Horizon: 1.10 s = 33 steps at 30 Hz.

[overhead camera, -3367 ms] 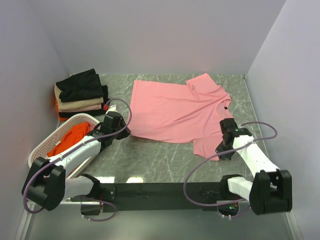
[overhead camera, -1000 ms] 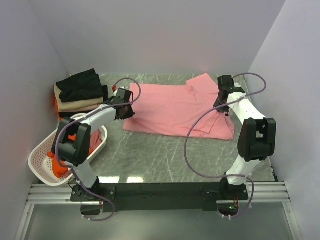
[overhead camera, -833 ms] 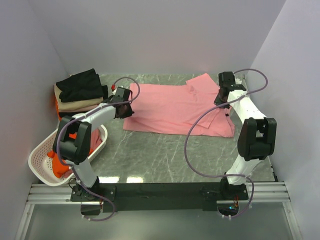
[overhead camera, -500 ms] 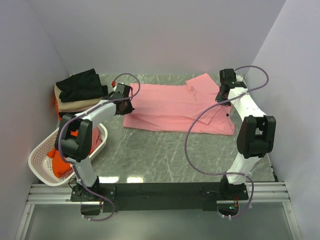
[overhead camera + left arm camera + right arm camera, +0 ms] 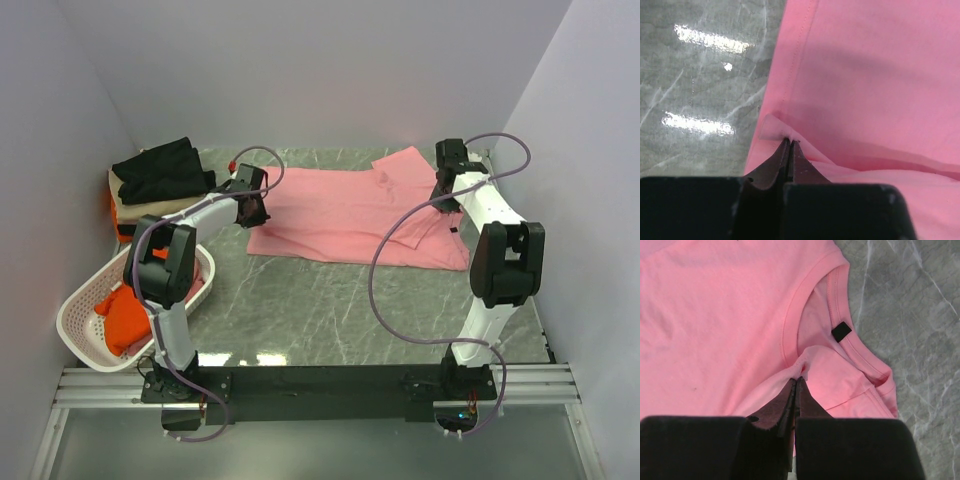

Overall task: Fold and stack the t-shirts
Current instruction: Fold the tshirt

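While both hands are clamped shut on it, the soft light pink t-shirt (image 5: 340, 215) lies partly folded across the far half of the glossy grey marbled counter (image 5: 330, 310). The left hand (image 5: 790, 143) pinches its stitched hem edge, and the right hand (image 5: 797, 381) pinches cloth beside the ribbed collar. A broad band of counter shows between the shirt's near edge and the arm bases. The folded black and beige shirts (image 5: 160, 185) sit stacked in the far-left corner. Near them is the white perforated plastic basket (image 5: 75, 300), holding crumpled orange-red cloth (image 5: 125, 315).

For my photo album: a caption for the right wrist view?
Shut jaws pinch the pink shirt near its collar, on a marble table.
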### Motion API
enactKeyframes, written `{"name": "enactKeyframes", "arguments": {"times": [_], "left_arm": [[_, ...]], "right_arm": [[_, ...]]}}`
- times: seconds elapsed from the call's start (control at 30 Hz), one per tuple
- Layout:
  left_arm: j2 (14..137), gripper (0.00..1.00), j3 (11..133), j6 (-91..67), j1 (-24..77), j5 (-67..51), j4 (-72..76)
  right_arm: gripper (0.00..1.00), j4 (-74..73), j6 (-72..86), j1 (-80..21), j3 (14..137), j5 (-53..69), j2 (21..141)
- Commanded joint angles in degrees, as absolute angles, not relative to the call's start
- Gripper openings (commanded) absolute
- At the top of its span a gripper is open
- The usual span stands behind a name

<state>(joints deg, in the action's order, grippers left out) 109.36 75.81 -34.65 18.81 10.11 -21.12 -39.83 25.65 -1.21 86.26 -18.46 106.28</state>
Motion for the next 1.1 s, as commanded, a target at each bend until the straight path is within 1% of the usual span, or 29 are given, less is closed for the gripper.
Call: {"name": "enactKeyframes", "arguments": {"times": [0.0,0.07,0.1,0.13,0.17,0.2,0.23,0.27,0.3,0.37,0.43,0.47,0.5,0.57,0.67,0.83,0.9,1.07], "left_arm": [[109.7,0.07,78.2,-33.5,18.1,9.7,-20.6],[109.8,0.19,78.3,-33.7,18.0,10.1,-20.4],[109.7,0.37,78.4,-33.7,18.0,10.5,-20.4],[109.4,0.45,78.8,-33.7,18.0,11.2,-20.5],[109.2,0.55,79.2,-33.6,18.0,11.7,-20.6],[108.9,0.72,80.3,-33.6,18.0,12.5,-20.8],[108.6,0.77,80.9,-33.6,18.0,12.9,-21.4],[107.6,0.80,81.4,-33.6,18.1,14.0,-21.7],[106.9,0.85,81.7,-33.7,18.3,14.5,-21.5],[104.4,0.89,81.7,-33.7,19.8,16.4,-20.7],[103.2,0.93,81.3,-33.6,21.6,17.8,-20.0],[102.3,0.94,81.1,-33.6,24.1,18.5,-19.5],[102.1,0.97,80.9,-33.3,25.6,19.3,-19.1],[101.7,0.97,79.8,-33.7,29.8,19.4,-17.2],[102.2,0.97,77.7,-35.9,34.2,15.8,-14.2],[105.2,0.98,76.3,-38.8,40.5,12.0,-9.1],[107.0,0.98,76.6,-39.5,41.9,11.4,-8.3],[109.8,0.98,76.3,-41.4,44.6,9.8,-5.4]], "right_arm": [[0.00,-39.6,24.8,-0.5,89.0,-20.2,107.1],[0.00,-39.5,24.5,-0.5,89.6,-20.2,107.8],[0.00,-39.3,24.3,-0.5,90.1,-19.9,108.4],[0.00,-39.5,23.7,-0.4,91.3,-20.0,108.7],[0.08,-40.1,23.5,-0.4,92.1,-19.9,109.1],[0.14,-40.6,23.1,-0.4,93.0,-19.9,109.5],[0.21,-41.0,22.8,-0.4,93.8,-20.0,109.7],[0.33,-41.5,22.6,-0.4,94.8,-19.9,109.5],[0.38,-41.4,22.5,-0.4,95.0,-19.9,108.3],[0.47,-40.5,22.5,-0.4,94.0,-20.5,105.3],[0.51,-39.6,22.2,-0.7,92.4,-21.7,102.9],[0.54,-39.1,22.1,-1.1,90.7,-22.0,100.7],[0.56,-39.0,22.0,-1.5,89.7,-22.0,99.6],[0.56,-38.1,21.7,-2.3,85.5,-20.0,96.5],[0.54,-36.0,21.7,-5.3,78.3,-13.7,94.0],[0.52,-32.7,23.3,-9.5,68.4,-5.0,94.0],[0.52,-30.2,23.7,-9.7,66.2,-2.6,93.6],[0.52,-28.2,23.7,-9.6,63.7,-2.6,95.3]]}}
